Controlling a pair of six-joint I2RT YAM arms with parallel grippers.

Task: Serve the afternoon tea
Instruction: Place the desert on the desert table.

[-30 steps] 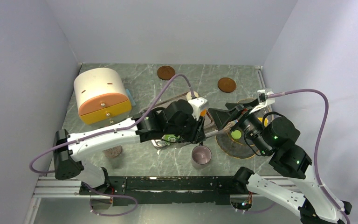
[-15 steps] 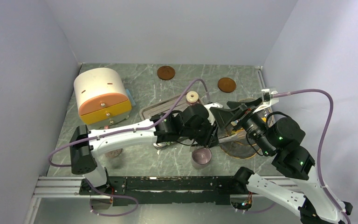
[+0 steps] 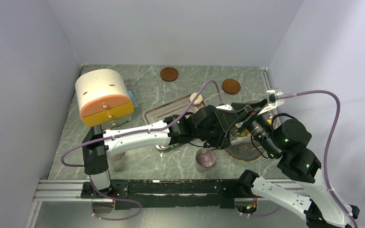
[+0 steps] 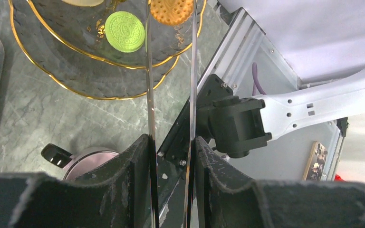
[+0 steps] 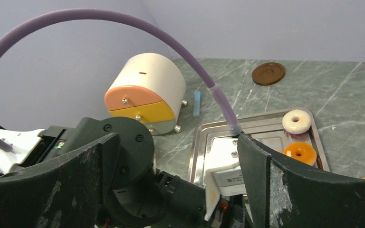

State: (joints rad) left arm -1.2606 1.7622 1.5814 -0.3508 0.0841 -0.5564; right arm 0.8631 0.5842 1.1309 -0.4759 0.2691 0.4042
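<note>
My left gripper is shut on metal tongs. The two blades reach over a gold-rimmed glass plate and run on either side of an orange treat; their tips are cut off by the frame's top edge. A green treat lies on the plate beside it. The pinkish mug stands near the front edge, just left of my left fingers. A cream ring and an orange ring lie in the steel tray. My right gripper is open and empty above the left wrist.
A white drum-shaped drawer box stands at the left. Two brown coasters lie at the back. A blue stick lies beside the box. A brown disc lies under the left arm. The two arms crowd together by the plate.
My left arm has swung right from the tray to the glass plate, carrying the tongs. The cream ring on the tray stayed in view. The right arm has hardly moved.
</note>
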